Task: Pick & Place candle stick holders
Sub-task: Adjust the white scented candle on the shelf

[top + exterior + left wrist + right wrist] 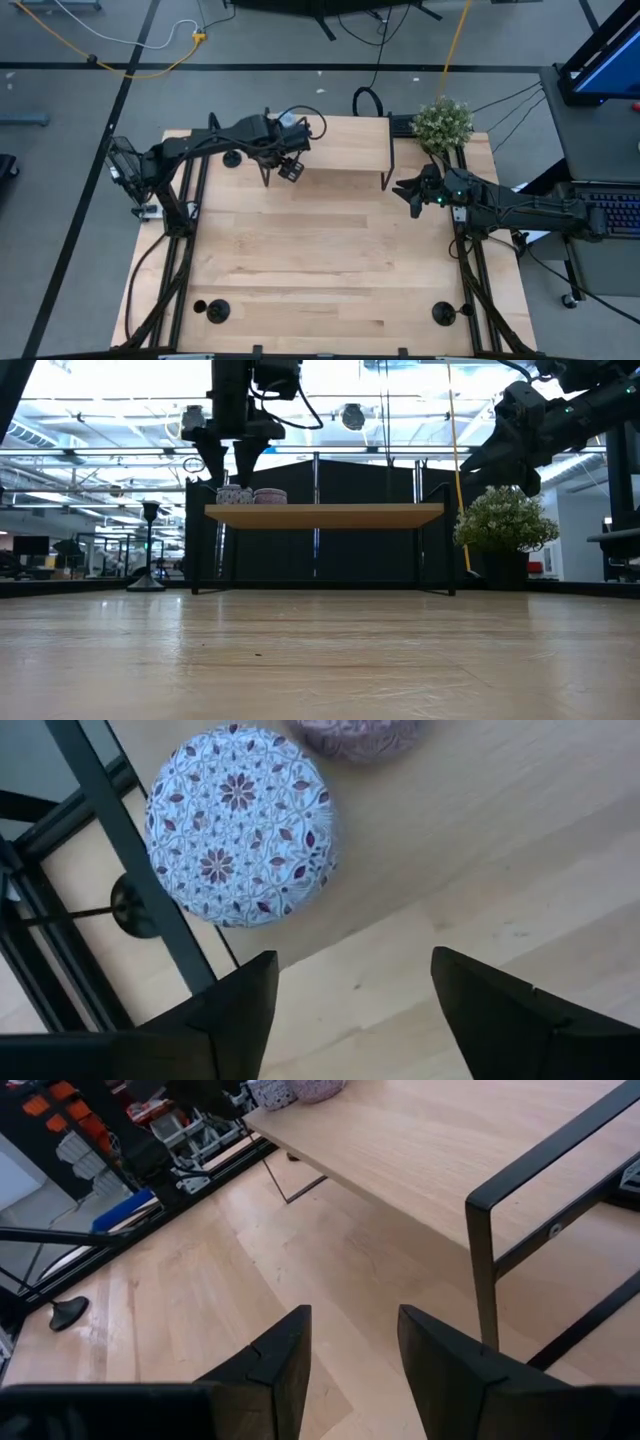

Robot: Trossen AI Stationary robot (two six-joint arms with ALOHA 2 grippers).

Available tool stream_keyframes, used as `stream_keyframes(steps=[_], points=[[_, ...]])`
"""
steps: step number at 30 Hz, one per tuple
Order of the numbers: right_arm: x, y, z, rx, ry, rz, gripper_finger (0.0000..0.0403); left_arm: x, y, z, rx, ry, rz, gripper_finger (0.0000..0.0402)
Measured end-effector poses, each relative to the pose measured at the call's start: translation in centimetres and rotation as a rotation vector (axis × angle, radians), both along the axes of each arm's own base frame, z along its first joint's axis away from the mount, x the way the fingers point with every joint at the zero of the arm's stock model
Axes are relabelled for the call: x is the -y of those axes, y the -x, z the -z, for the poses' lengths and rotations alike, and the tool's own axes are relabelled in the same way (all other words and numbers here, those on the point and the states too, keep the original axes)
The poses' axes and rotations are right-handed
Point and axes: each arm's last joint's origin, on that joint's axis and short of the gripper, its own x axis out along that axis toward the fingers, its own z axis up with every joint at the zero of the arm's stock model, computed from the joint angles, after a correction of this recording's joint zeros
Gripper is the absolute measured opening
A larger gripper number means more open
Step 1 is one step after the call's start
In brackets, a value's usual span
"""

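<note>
Three black candle stick holders stand on their disc bases on the wooden table: one at the far left beside the shelf (232, 158) (148, 550), one near the front left corner (218, 312), one near the front right corner (443, 314). My left gripper (290, 165) (355, 1010) hangs open over the left end of the raised shelf (330, 150), pointing down above a patterned round tin (238, 825); the far-left holder (135, 907) shows below the shelf's edge. My right gripper (405, 190) (355, 1360) is open and empty, in the air by the shelf's right end.
Two patterned tins (235, 494) (270, 495) stand on the shelf's left end. The shelf has thin black legs (485, 1250). A potted plant (442, 122) stands at the far right corner. Black frame rails run along both table sides (180, 250).
</note>
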Motion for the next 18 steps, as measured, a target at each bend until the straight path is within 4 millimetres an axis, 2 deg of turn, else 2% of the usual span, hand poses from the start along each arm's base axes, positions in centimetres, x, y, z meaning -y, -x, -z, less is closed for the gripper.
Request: stream_keyframes(steps=[11, 18], points=[[0.0, 0.0, 0.0, 0.0, 0.0, 0.001, 0.0141, -0.19, 0.2, -0.02, -0.021, -0.03, -0.017, 0.0172], [0.0, 0.0, -0.01, 0.002, -0.005, 0.003, 0.0141, -0.67, 0.45, -0.02, -0.042, -0.046, -0.004, 0.0139]])
